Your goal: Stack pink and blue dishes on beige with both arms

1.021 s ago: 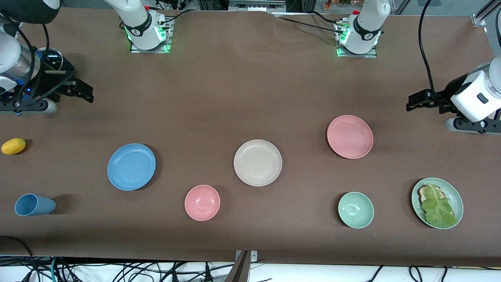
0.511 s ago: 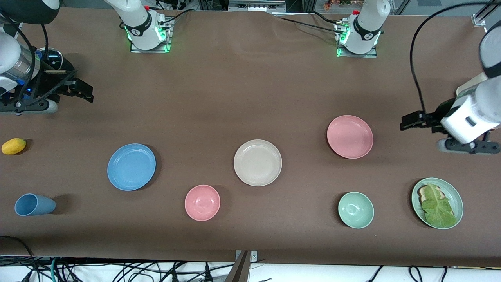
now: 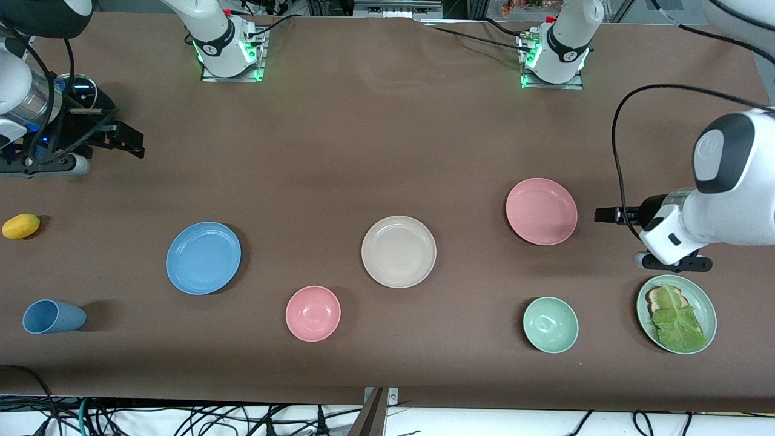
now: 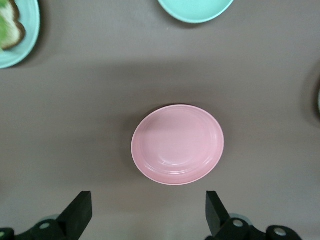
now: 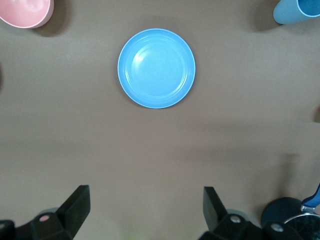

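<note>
The salmon pink plate (image 3: 541, 211) lies flat toward the left arm's end of the table and fills the middle of the left wrist view (image 4: 177, 145). My left gripper (image 3: 602, 215) hangs open over bare table just beside it, apart from its rim, with nothing between the fingers (image 4: 80, 212). The cream-beige plate (image 3: 398, 251) sits mid-table. The sky blue plate (image 3: 203, 258) lies toward the right arm's end and also shows in the right wrist view (image 5: 156, 68). My right gripper (image 3: 134, 144) waits open and empty over that end of the table.
A small pink bowl (image 3: 313, 313) and a pale green bowl (image 3: 550, 324) sit nearer the camera than the plates. A green plate (image 3: 643, 301) with lettuce lies just below the left hand. A blue cup (image 3: 53, 317) lies on its side near a yellow fruit (image 3: 21, 226).
The left arm has swung from the table's end toward the pink plate, bringing its gripper close beside it. The right arm and all dishes have stayed put.
</note>
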Motion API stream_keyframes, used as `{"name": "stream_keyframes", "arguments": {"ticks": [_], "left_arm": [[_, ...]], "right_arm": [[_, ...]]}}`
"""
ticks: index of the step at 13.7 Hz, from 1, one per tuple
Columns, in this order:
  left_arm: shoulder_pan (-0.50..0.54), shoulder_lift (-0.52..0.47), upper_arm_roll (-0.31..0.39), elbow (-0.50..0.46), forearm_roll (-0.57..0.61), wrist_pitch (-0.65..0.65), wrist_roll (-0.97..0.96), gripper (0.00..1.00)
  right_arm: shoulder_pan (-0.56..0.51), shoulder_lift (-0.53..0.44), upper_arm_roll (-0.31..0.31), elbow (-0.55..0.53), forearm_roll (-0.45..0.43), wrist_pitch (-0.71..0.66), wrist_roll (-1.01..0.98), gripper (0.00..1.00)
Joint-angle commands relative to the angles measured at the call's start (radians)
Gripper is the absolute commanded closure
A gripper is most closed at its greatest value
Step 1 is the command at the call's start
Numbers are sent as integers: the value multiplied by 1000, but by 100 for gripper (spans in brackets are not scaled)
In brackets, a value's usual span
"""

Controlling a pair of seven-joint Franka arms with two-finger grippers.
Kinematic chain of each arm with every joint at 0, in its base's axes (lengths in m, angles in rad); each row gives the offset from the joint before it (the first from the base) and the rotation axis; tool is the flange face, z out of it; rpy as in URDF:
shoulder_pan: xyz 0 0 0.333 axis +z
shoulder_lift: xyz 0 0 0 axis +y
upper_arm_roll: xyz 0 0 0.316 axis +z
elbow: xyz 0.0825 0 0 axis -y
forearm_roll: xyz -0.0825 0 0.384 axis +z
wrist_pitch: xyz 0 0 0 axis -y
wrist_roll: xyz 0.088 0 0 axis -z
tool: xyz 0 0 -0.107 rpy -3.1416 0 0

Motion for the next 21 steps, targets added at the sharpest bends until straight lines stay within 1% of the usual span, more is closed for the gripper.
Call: {"name": "stream_keyframes", "arguments": {"ticks": [1,3,4,6,9,12,14,16,18,19,21], "left_arm": [[13,88,-4,16,5,29,-5,0],[22,121,-4,-12,-25,69,-4,0],[24,118,-4,-53,-36,114,-4,0],[75,118,-9,-123,-47,214,18,0],[125,121,-12,-176,-157,267,195,0],[140,113,-13,-234,-185,316,248,0],[154,105,-13,-288,-237,375,349,0],[154,75,-13,-343,-251,437,361,0],[154,43,-12,-371,-251,466,364,0],[154,20,-13,-407,-251,495,371,0],[143,-70,-13,-539,-251,625,392,0]], "right_arm": [[0,-3,-3,3,8,-11,-14,0],[0,-3,-5,3,8,-11,-14,0],[0,-3,-3,3,8,-11,-14,0],[0,-3,-5,3,8,-11,-14,0],[0,-1,-3,3,8,-15,-14,0],[0,-3,-3,3,8,-17,-14,0],[0,-3,-3,3,8,-17,-14,0],[0,-3,-3,3,8,-18,-14,0],[0,-3,-5,3,8,-18,-14,0],[0,-3,-5,3,8,-18,-14,0],[0,-1,-5,3,8,-18,-14,0]]}}
